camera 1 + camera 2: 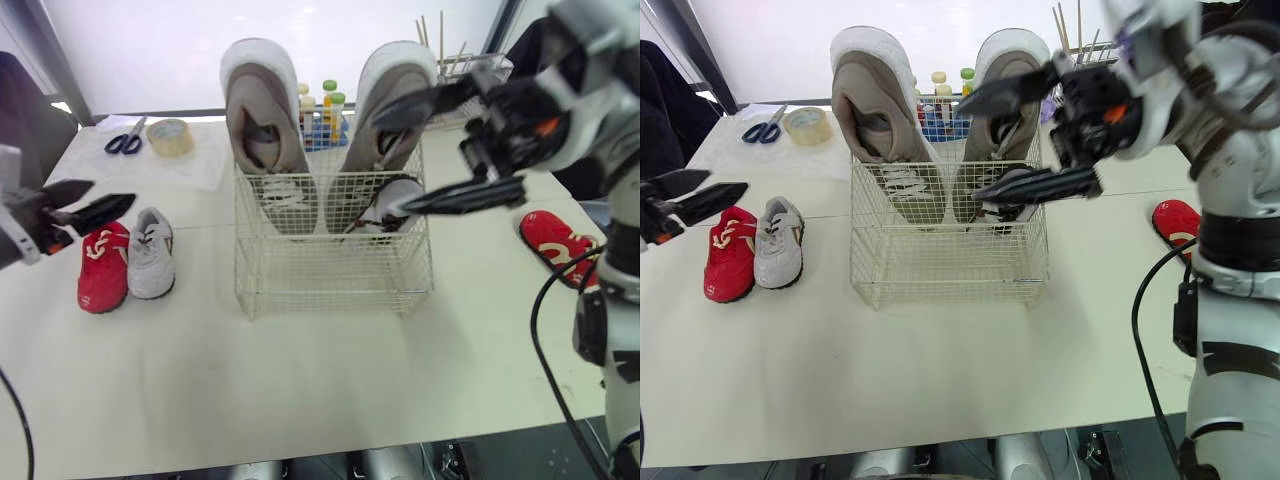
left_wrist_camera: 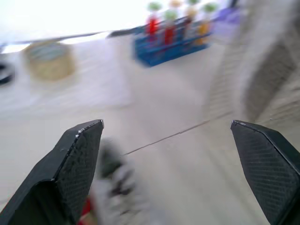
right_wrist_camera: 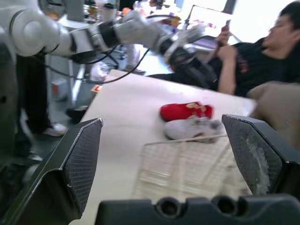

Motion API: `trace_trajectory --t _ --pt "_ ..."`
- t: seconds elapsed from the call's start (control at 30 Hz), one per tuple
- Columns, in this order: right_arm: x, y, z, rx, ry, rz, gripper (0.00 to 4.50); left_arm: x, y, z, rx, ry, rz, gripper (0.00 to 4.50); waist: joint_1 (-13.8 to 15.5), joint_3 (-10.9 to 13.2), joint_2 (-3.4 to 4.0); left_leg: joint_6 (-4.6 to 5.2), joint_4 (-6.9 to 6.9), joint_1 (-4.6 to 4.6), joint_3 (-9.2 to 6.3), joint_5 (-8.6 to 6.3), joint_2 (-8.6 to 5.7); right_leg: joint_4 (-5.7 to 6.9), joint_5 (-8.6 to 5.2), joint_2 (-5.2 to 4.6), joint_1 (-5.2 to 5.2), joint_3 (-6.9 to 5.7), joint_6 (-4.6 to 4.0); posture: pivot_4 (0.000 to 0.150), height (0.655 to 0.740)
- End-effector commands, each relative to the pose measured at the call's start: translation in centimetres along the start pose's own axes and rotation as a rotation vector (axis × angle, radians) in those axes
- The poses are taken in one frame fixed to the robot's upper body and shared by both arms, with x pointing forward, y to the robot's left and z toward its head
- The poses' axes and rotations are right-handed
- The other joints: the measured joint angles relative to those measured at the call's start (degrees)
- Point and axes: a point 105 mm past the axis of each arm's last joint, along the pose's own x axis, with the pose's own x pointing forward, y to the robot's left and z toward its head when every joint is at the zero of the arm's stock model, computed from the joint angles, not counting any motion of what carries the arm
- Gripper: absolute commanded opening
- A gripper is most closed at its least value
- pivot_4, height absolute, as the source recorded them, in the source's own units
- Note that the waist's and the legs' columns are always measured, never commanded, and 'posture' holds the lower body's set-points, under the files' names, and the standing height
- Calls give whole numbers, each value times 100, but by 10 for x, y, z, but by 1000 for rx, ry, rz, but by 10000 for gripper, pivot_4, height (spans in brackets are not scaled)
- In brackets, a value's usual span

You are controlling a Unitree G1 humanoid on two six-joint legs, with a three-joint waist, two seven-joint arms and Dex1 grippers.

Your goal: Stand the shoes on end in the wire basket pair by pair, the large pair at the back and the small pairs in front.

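1. Our left fingers [image 1: 100, 207] are spread wide and empty above a red shoe [image 1: 103, 265] and a grey shoe [image 1: 150, 255], which lie side by side on the bench [image 1: 300, 380] left of the wire basket [image 1: 330, 270].
2. Our right fingers [image 1: 460, 195] gape as wide over the basket's right side, holding nothing.
3. Done: the large pair [image 1: 262, 100] stands on end at the back, with one small pale shoe [image 1: 395, 195] in front of it.
4. Left, we judge: those two loose shoes and a second red shoe [image 1: 555, 243] on the bench's right.
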Motion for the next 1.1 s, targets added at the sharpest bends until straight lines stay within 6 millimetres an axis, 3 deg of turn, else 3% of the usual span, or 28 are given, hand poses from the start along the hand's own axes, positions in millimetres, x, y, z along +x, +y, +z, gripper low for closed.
trace_trajectory --t 0.03,0.1,0.2,0.33,0.67,0.77,0.83,1.1 --pt "5 3 12 -67 -24 0 44578 14 44 -11 1 103 178 45000 7 -1 -2 0 0 -2 0 0 -1 1 0 -9 -1 -18 1 1500 7400" --pt "5 2 12 -66 -30 -10 44578 26 55 -22 -5 165 194 45000 -13 -4 -8 1 1 -3 0 1 -2 3 2 -15 -1 -35 3 1500 7400" --pt "5 3 11 -66 -26 -21 44578 40 54 -33 38 249 159 45000 -26 -5 -11 13 1 -11 26 -6 -6 4 3 -31 -15 -47 5 1500 7400" --pt "3 3 10 -62 -16 -46 44578 54 55 -46 91 333 146 45000 -20 -7 -16 18 29 -86 52 -7 -2 24 8 -37 -95 -58 14 1500 7400" --pt "1 3 7 -56 -1 -91 44578 79 46 -50 265 416 76 45000 -12 -6 -19 34 48 -96 80 -15 3 36 12 -44 -109 -89 22 1500 7400" --pt "1 3 6 -57 3 -99 45000 83 44 -44 299 409 62 36232 -11 -6 -20 37 57 -96 80 -16 3 42 14 -45 -107 -91 25 1500 7400" --pt "0 2 5 -56 10 -103 45000 83 43 -40 325 404 53 27713 -19 -6 -20 43 68 -97 80 -20 5 47 14 -45 -107 -95 25 1500 7400" --pt "0 1 5 -58 19 -112 45000 83 37 -27 394 396 5 27713 -18 -1 -29 62 128 -100 82 -32 10 90 14 -52 -101 -102 26 1500 7400"
